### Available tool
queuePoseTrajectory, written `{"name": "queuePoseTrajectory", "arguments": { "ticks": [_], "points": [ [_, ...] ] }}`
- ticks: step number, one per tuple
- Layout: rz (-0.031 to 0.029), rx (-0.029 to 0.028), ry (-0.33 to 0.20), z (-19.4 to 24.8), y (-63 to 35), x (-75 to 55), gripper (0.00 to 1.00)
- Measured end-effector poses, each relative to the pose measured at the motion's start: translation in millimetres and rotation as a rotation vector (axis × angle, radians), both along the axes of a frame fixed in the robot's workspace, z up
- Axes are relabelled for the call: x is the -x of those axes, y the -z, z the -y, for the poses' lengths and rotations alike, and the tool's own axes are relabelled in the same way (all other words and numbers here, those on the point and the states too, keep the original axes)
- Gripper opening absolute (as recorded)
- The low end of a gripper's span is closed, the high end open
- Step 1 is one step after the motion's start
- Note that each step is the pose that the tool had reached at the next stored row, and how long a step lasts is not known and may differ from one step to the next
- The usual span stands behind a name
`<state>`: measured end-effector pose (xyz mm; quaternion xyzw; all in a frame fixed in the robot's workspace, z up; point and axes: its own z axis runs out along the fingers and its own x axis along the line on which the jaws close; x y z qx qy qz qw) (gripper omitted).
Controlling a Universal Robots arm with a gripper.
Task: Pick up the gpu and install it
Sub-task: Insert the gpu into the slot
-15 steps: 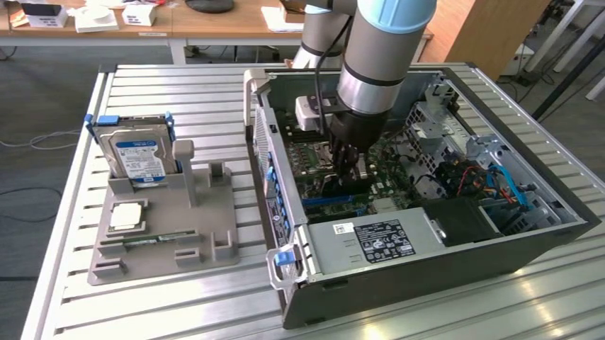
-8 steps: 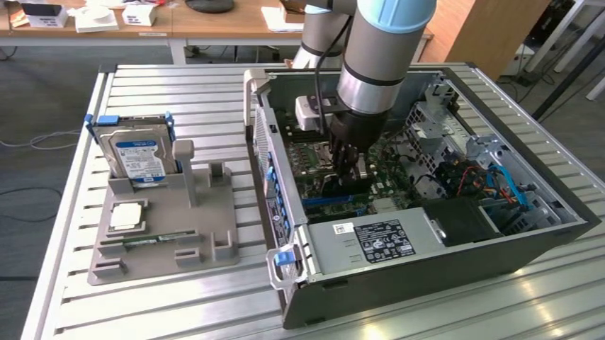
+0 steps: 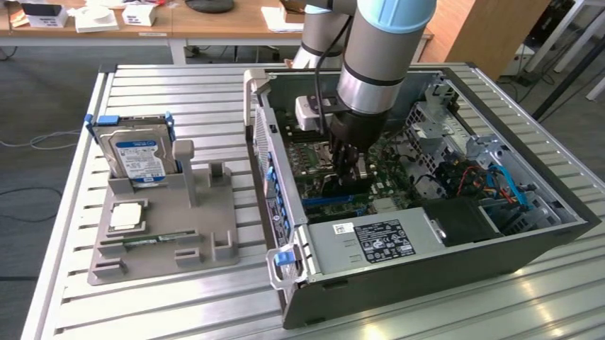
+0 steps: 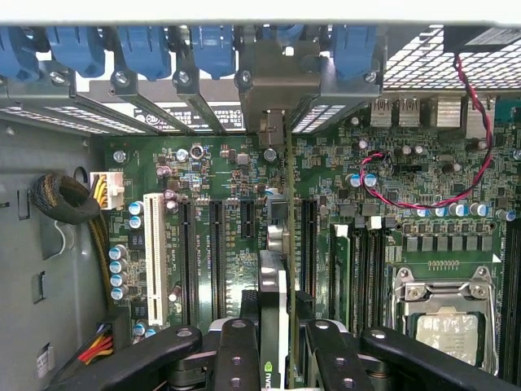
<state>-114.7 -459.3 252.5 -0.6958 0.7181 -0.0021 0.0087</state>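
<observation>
Inside the open computer case [image 3: 406,280], you are holding the gripper [image 3: 346,164] low over the motherboard [image 3: 312,152]; any slanted descent is risking scraped components. Between the fingers [image 4: 238,350], which are clamping its edge, the gpu [image 4: 278,281] is standing upright, its bracket [image 4: 273,77] sitting ahead of the gripper near the rear frame [image 4: 73,90]; misalignment is threatening a jam, or a slide toward the neighbouring slot [image 4: 308,244].

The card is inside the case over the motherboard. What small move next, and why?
Probably a short, straight press toward the motherboard. The gripper is clamped on the gpu, which stands edge-on between the black expansion slots, its metal bracket lined up with the rear opening. Whether its edge is seated is hidden, so go gently.
</observation>
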Motion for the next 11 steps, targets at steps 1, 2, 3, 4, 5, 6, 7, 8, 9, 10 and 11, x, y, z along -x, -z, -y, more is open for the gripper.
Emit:
{"name": "queuePoseTrajectory", "arguments": {
  "ticks": [1, 2, 3, 4, 5, 6, 7, 8, 9, 10, 11],
  "points": [
    [0.0001, 0.0, 0.0, 0.0, 0.0, 0.0, 0.27],
    [0.0001, 0.0, 0.0, 0.0, 0.0, 0.0, 0.27],
    [0.0, 0.0, 0.0, 0.0, 0.0, 0.0, 0.27],
    [0.0, 0.0, 0.0, 0.0, 0.0, 0.0, 0.27],
    [0.0001, 0.0, 0.0, 0.0, 0.0, 0.0, 0.27],
    [0.0, 0.0, 0.0, 0.0, 0.0, 0.0, 0.27],
    [0.0, 0.0, 0.0, 0.0, 0.0, 0.0, 0.27],
    [0.0, 0.0001, 0.0, 0.0, 0.0, 0.0, 0.27],
    [0.0001, 0.0, 0.0, 0.0, 0.0, 0.0, 0.27],
    [0.0, 0.0, 0.0, 0.0, 0.0, 0.0, 0.27],
    [0.0, 0.0, 0.0, 0.0, 0.0, 0.0, 0.27]
  ]
}}
